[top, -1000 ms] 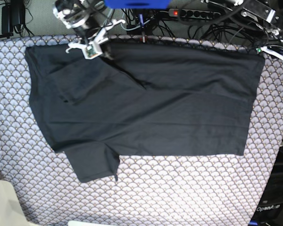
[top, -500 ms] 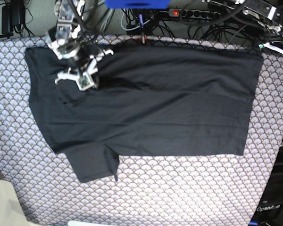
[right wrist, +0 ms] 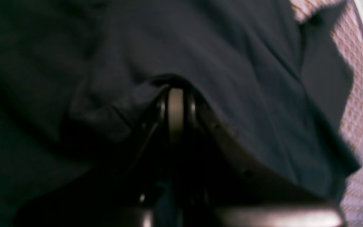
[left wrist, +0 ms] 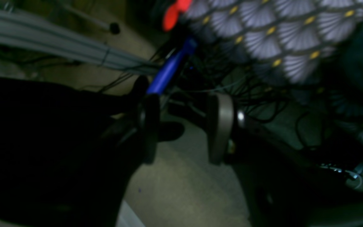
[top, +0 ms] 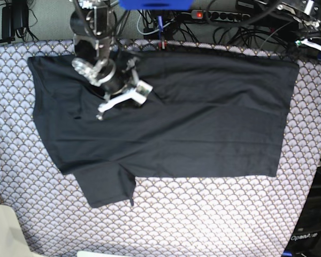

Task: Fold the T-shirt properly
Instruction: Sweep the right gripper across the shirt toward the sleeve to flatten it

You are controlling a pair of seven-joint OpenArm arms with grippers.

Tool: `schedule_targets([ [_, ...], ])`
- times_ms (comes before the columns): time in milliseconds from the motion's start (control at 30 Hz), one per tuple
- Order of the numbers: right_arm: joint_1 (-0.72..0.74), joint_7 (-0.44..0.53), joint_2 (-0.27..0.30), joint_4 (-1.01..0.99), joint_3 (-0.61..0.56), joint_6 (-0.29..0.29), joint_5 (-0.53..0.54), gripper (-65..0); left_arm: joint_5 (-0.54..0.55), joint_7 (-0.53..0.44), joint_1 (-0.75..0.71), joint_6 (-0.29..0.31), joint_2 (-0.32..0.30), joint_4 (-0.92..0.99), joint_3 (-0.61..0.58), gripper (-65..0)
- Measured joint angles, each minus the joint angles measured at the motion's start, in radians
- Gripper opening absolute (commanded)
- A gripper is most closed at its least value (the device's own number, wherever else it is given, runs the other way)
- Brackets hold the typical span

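- Right arm point(top: 93, 32) reaching in from the far edge, wrist angled down and toward the middle
- Right gripper point(right wrist: 175, 94) low over the T-shirt point(top: 203, 123), jaws pressed together with a ridge of the dark cloth bunched at their tips; whether cloth sits between them cannot be told
- Left arm point(top: 310, 10) seen only at the far corner in base view
- Left gripper point(left wrist: 184, 126) off the table edge, jaws standing apart, nothing between them
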State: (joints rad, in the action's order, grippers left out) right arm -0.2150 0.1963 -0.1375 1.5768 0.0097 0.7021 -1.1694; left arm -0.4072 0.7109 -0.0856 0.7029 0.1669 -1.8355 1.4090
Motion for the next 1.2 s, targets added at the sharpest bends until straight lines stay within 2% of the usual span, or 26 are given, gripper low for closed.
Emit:
schedule_targets([
  [67, -0.019, 0.042, -0.001, -0.002, -0.006, 0.000, -0.074, -65.0, 0.005, -0.004, 0.002, 0.002, 0.000, 0.000, -0.003, -41.1],
  [167, -0.021, 0.087, 0.005, -0.002, 0.000, 0.000, -0.129, -65.0, 0.006, -0.004, 0.000, 0.000, 0.000, 0.000, -0.003, -41.1],
  [367, -0.014, 0.108, 0.079, -0.002, 0.022, 0.000, -0.114, -65.0, 0.007, -0.003, -0.016, 0.001, 0.000, 0.000, -0.001, -41.1],
  [600, 0.036, 0.090, 0.079, 0.001, 0.107, 0.005, -0.125, -65.0, 0.007, -0.004, -0.011, 0.001, 0.000, 0.001, -0.008, -41.1],
  [700, 0.075, 0.087, 0.084, 0.024, 0.150, 0.006, -0.086, -65.0, 0.007, -0.004, -0.011, 0.000, -0.001, 0.001, -0.008, -41.1],
  [867, 0.129, 0.081, 0.082, 0.051, 0.153, 0.004, -0.075, -65.0, 0.008, -0.004, -0.008, 0.000, 0.000, 0.001, -0.009, -41.1],
  [1033, 0.132, 0.081, 0.052, 0.103, 0.153, 0.006, -0.074, -65.0, 0.008, -0.004, -0.008, 0.001, 0.000, 0.002, -0.010, -41.1],
  [1200, 0.129, 0.087, 0.053, 0.164, 0.152, 0.007, -0.073, -65.0, 0.008, -0.003, -0.008, 0.002, -0.005, 0.002, -0.010, -41.1],
])
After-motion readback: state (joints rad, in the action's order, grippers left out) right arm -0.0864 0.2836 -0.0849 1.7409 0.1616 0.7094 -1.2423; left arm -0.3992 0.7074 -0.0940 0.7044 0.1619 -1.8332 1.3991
